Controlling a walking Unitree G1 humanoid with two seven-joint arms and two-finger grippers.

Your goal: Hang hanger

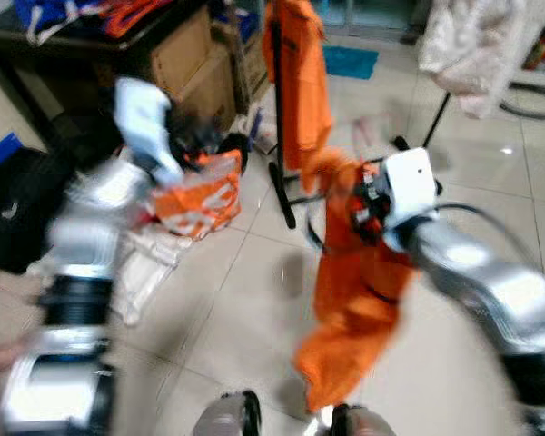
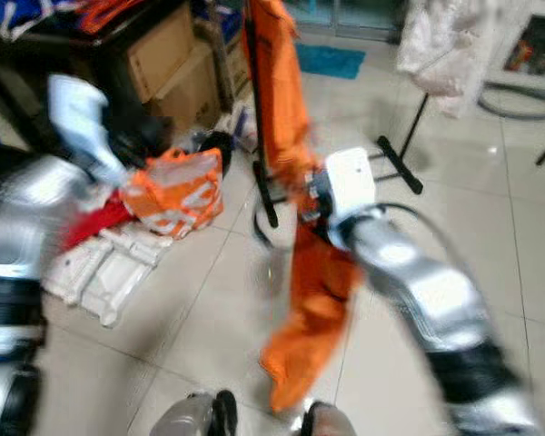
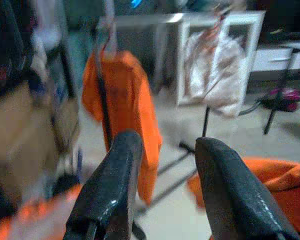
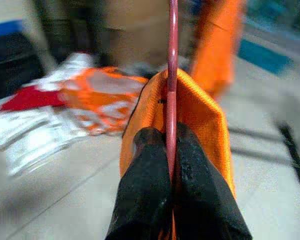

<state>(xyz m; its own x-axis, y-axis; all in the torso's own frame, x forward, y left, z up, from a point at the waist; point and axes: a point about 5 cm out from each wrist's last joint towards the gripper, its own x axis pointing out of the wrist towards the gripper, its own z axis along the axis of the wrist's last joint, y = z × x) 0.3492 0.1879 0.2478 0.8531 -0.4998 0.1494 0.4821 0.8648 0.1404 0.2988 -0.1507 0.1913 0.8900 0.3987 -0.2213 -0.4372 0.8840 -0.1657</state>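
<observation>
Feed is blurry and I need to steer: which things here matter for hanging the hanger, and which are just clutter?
Job:
- red hanger, pinched in the right tool
- orange shirt draped on it
- black rack, another orange shirt already hanging there
- left tool, open, holding nothing

Lying about:
- cardboard boxes
- orange and white bags on the floor
- white cloth on the same black rack

The floor (image 1: 254, 309) is of pale glossy tiles with thin dark joints. On it, at the robot's left, lie an orange and white bag (image 1: 200, 195), flat white packs (image 2: 95, 263) with something red (image 2: 95, 222) beside them, and brown cardboard boxes (image 1: 186, 54) stand behind. Farther back a blue mat (image 1: 350, 62) lies on the tiles, and the black feet of a clothes rack (image 1: 283, 195) stand near the middle.
</observation>
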